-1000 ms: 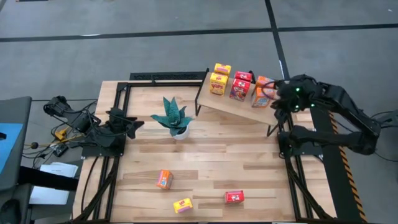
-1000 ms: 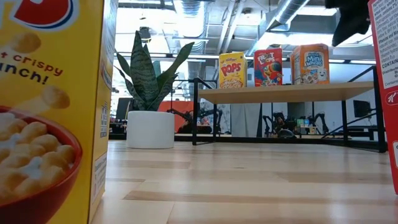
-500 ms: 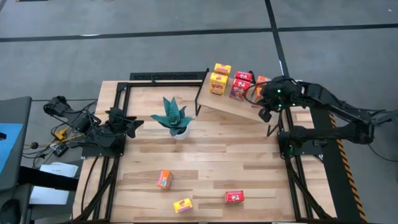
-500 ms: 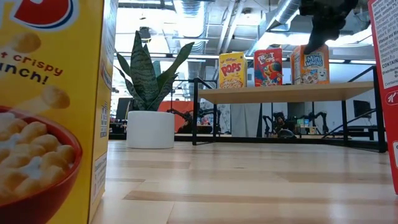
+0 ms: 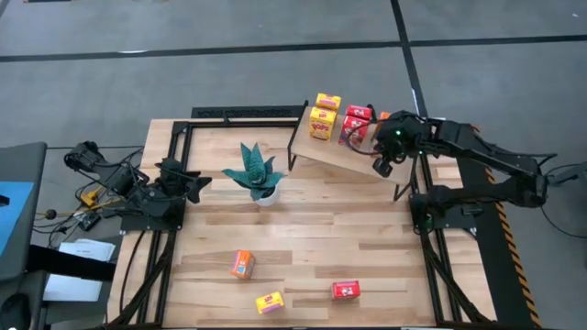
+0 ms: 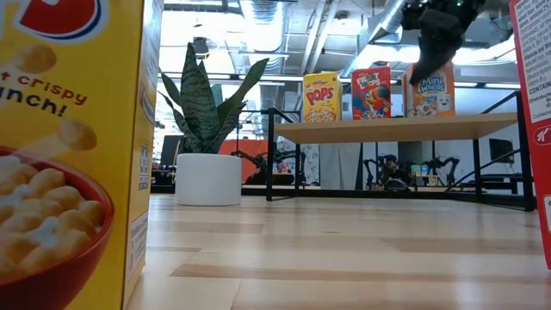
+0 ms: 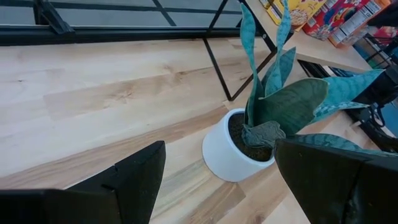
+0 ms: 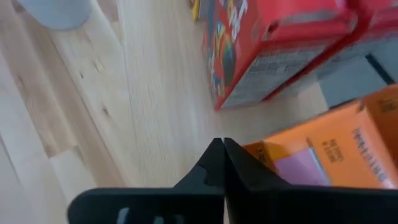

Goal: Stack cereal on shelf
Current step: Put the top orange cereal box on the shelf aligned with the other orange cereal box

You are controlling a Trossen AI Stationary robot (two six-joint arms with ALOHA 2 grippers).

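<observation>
The shelf (image 5: 341, 151) stands at the table's far right. It carries two yellow cereal boxes (image 5: 323, 114), two red ones (image 5: 355, 123) and orange ones (image 8: 323, 146), which my right arm mostly hides from above. On the tabletop near the front lie one orange box (image 5: 242, 264), one yellow box (image 5: 270, 302) and one red box (image 5: 346, 291). My right gripper (image 5: 381, 167) is shut. It hangs over the shelf's right part, in front of the orange box (image 6: 429, 93). My left gripper (image 7: 219, 148) is open and waits at the table's left, facing the plant. My right gripper's shut fingertips (image 8: 219, 149) point down at the shelf board, right beside the lower corner of an orange box (image 8: 256, 151). I cannot tell whether they touch the box or the board.
A teal plant in a white pot (image 5: 258, 174) stands left of the shelf. The low camera sits close between a yellow box (image 6: 69, 155) and a red box (image 6: 534, 129). Bare wood lies between the plant and the three loose boxes. Black frame rails run along both table sides.
My right gripper has swung from beyond the shelf's right end toward the table's left. It now hangs over the board in front of the orange boxes. The boxes on the shelf have stayed where they were.
</observation>
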